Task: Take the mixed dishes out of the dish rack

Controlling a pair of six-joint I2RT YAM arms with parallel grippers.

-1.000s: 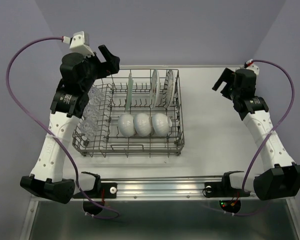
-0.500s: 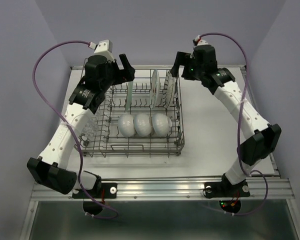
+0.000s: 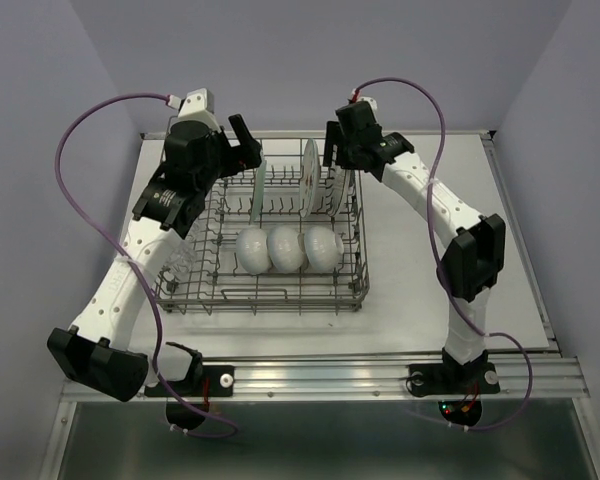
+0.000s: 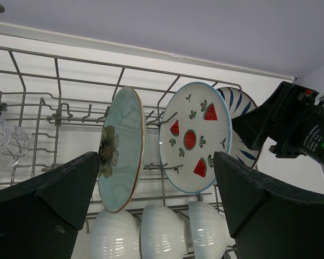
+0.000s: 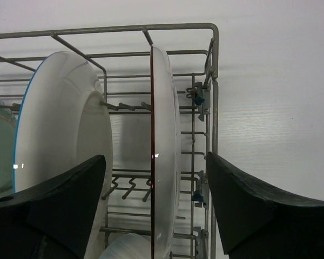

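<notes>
Top external: dish rack holds plates, bowls (three, white).

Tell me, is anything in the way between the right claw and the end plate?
Nothing visible. The right gripper faces the edge-on end plate with open jaws; the neighbouring plate stands close beside it.

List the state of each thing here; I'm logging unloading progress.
dish rack, loaded, flat on the table.
pale green plate, upright between tines.
watermelon plate, upright beside it.
striped plate, upright, rightmost.
white bowls, three in a row, in the rack.
glasses, in the rack's left side.
left gripper, open, empty.
right gripper, open, lined up around the striped plate's edge.
</notes>
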